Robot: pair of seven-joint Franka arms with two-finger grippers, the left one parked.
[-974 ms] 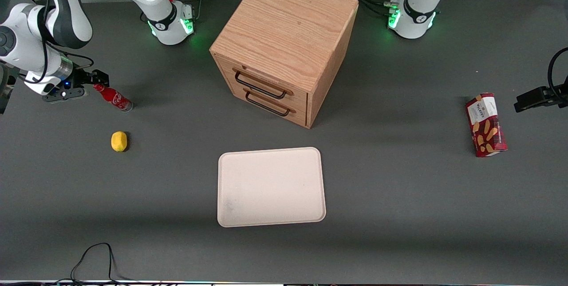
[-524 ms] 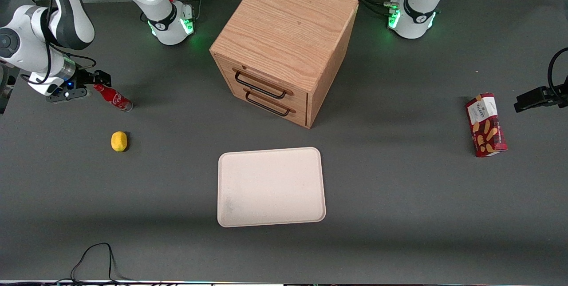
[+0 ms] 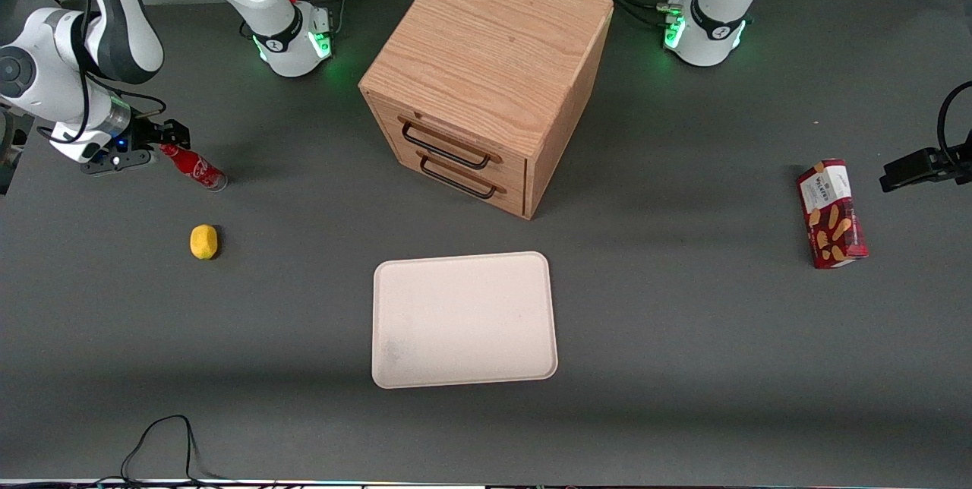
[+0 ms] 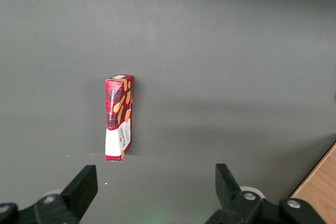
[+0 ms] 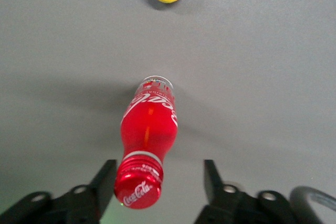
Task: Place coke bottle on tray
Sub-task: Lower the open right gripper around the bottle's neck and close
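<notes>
Tray (image 3: pixel 464 320) bare; open tool (image 5: pixel 160 182) around coke bottle (image 5: pixel 148 142)

- The big gray table (image 3: pixel 683 367) fills the picture.
- A wooden box with drawers (image 3: pixel 486 79) stands at top middle.
- The tray (image 3: pixel 463 318) lies at lower middle.
- A yellow lemon (image 3: pixel 203 241) and the coke bottle (image 3: pixel 194 166) are at the left.
- The gripper (image 3: pixel 161 141) is by the bottle's cap.
- A red snack box (image 3: pixel 831 213) lies at the right.
</notes>
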